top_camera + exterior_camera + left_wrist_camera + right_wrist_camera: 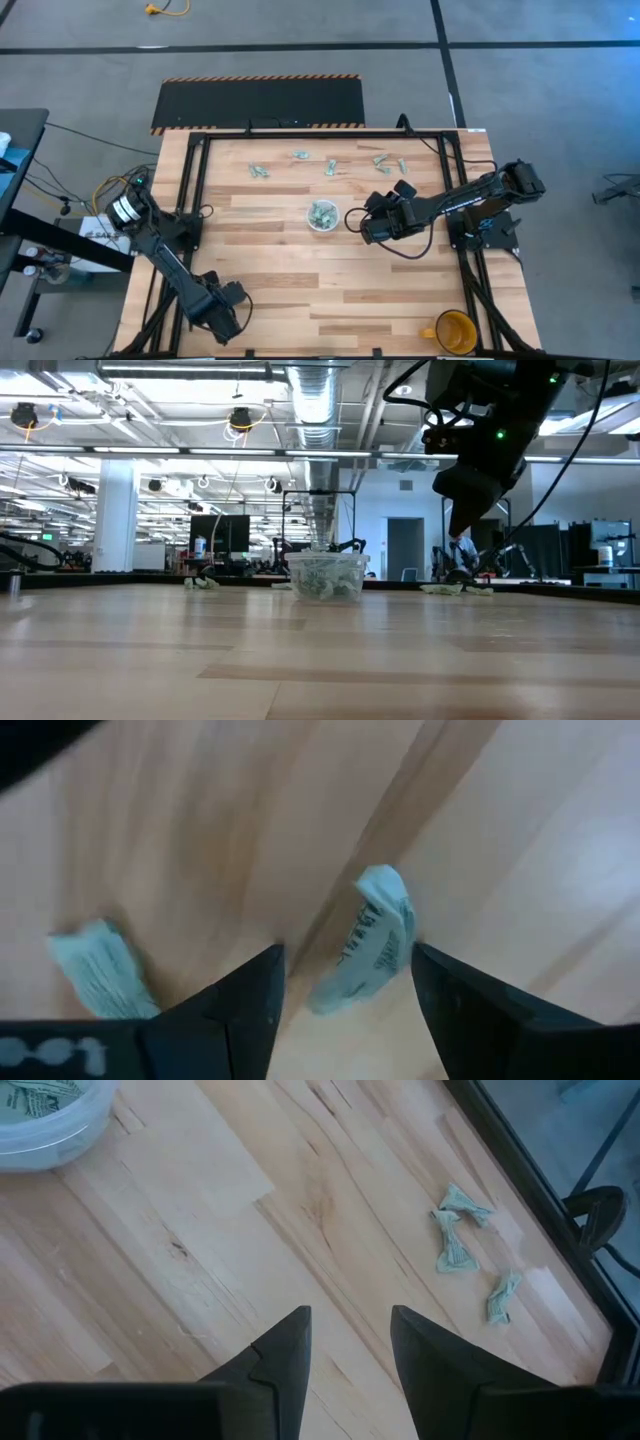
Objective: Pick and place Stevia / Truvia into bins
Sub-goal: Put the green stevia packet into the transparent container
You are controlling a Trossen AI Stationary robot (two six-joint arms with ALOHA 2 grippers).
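Observation:
The bin is a small clear cup (pixel 322 216) mid-table with sachets inside; it also shows in the low view (pixel 325 575) and the right wrist view (pixel 40 1125). Several pale green Stevia sachets (pixel 330 167) lie loose along the far side of the table. My left gripper (pixel 228 312) is at the near left, pointing down and open. One sachet (pixel 370 950) lies on the wood between its fingers, and another (pixel 100 975) lies beside it. My right gripper (pixel 365 225) hovers open just right of the cup, above the table (pixel 470 500), with nothing between its fingers (pixel 350 1345).
A yellow-orange mug (pixel 455 332) stands at the near right corner. A black frame rail (pixel 190 180) runs around the tabletop. Three loose sachets (pixel 455 1240) lie near the rail (pixel 540 1200) ahead of my right gripper. Bare wood (pixel 300 270) lies between the cup and the near edge.

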